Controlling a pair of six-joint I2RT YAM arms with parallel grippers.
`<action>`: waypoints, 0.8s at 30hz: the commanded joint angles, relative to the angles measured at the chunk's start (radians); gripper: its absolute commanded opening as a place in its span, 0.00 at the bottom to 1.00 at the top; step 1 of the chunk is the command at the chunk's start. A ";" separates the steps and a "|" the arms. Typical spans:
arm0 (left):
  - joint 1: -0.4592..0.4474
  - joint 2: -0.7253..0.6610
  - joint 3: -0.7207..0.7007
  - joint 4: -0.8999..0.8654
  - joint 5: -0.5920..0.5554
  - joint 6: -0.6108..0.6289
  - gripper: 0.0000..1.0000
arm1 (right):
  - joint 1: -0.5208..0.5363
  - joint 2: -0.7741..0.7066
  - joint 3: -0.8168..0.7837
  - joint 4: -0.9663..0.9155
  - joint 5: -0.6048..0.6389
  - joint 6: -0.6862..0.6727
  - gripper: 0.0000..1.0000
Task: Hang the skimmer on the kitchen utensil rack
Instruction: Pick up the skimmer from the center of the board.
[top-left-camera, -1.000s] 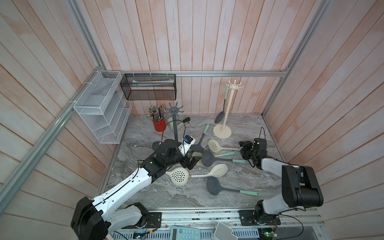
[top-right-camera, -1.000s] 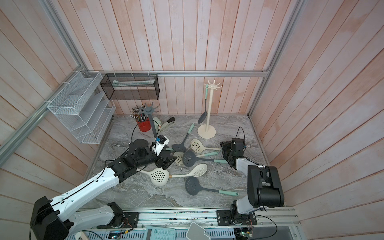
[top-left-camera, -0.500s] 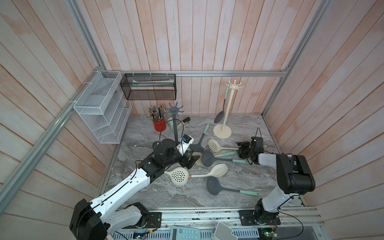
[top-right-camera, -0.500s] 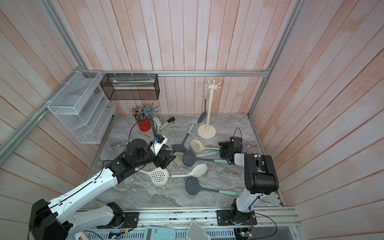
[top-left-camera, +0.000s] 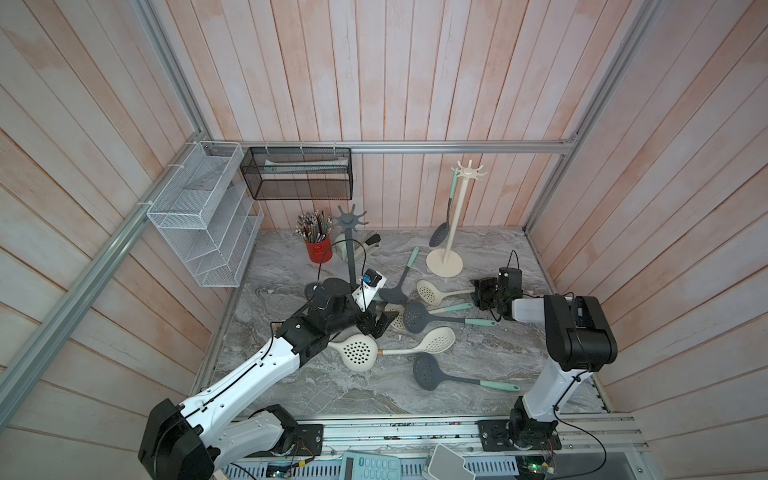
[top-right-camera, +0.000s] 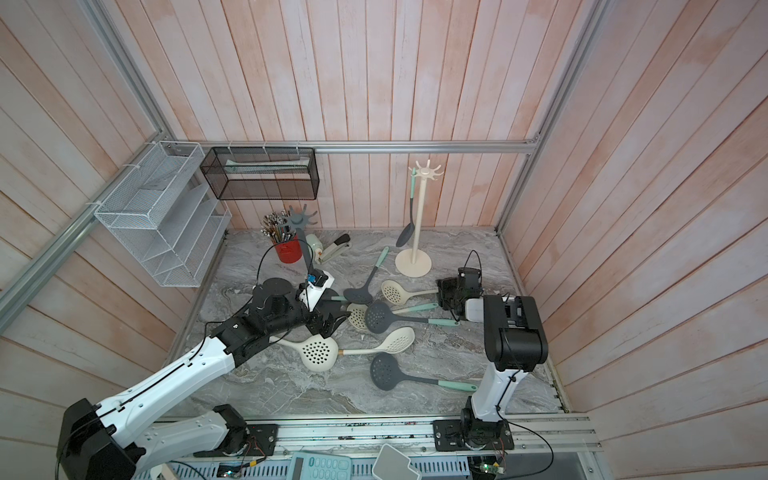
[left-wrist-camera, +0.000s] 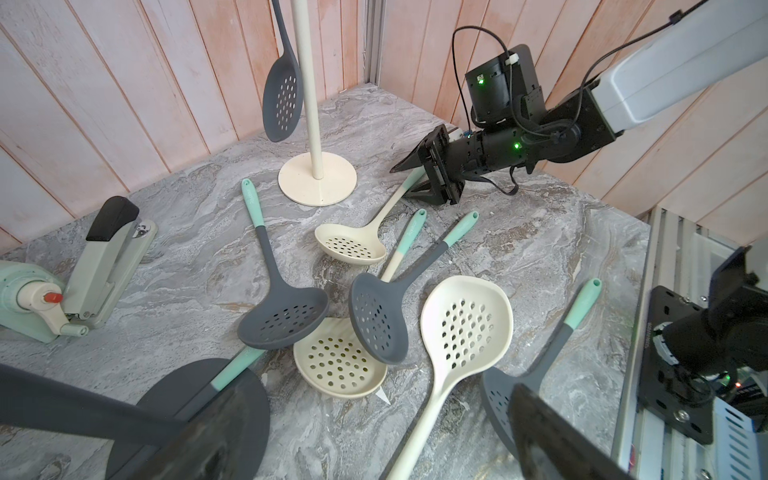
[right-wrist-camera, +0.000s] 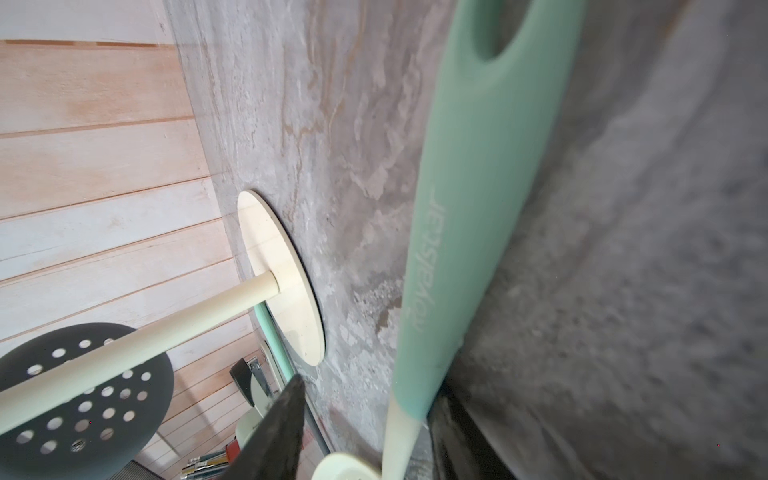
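A cream skimmer (top-left-camera: 430, 291) with a mint handle (right-wrist-camera: 469, 208) lies on the marble table, just in front of the cream utensil rack (top-left-camera: 451, 224). My right gripper (top-left-camera: 478, 293) is low on the table and straddles the handle's end. It is open: one finger touches the handle, and a gap shows before the other finger (right-wrist-camera: 286, 411). A dark grey skimmer (top-left-camera: 439, 237) hangs on the rack. My left gripper (top-left-camera: 376, 324) hovers open over the pile of skimmers, holding nothing.
Several more cream and grey skimmers (top-left-camera: 359, 353) lie mid-table. A grey rack (top-left-camera: 351, 249) stands beside my left arm. A red pencil cup (top-left-camera: 319, 249) and stapler (top-left-camera: 368, 245) sit at the back. A white wire shelf (top-left-camera: 203, 232) and black mesh basket (top-left-camera: 297, 174) hang on the walls.
My right gripper has slid left onto the end of the cream skimmer's handle and its jaws have narrowed around it. The left arm has barely moved.
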 joint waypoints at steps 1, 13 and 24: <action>0.006 -0.007 -0.018 0.023 0.006 0.016 0.99 | -0.004 0.041 0.029 -0.015 0.004 -0.006 0.45; 0.009 -0.012 -0.022 0.026 0.007 0.022 0.98 | 0.009 0.120 0.093 -0.023 -0.021 -0.089 0.38; 0.010 -0.019 -0.022 0.028 0.016 0.022 0.99 | 0.086 0.095 0.044 -0.015 -0.021 -0.074 0.45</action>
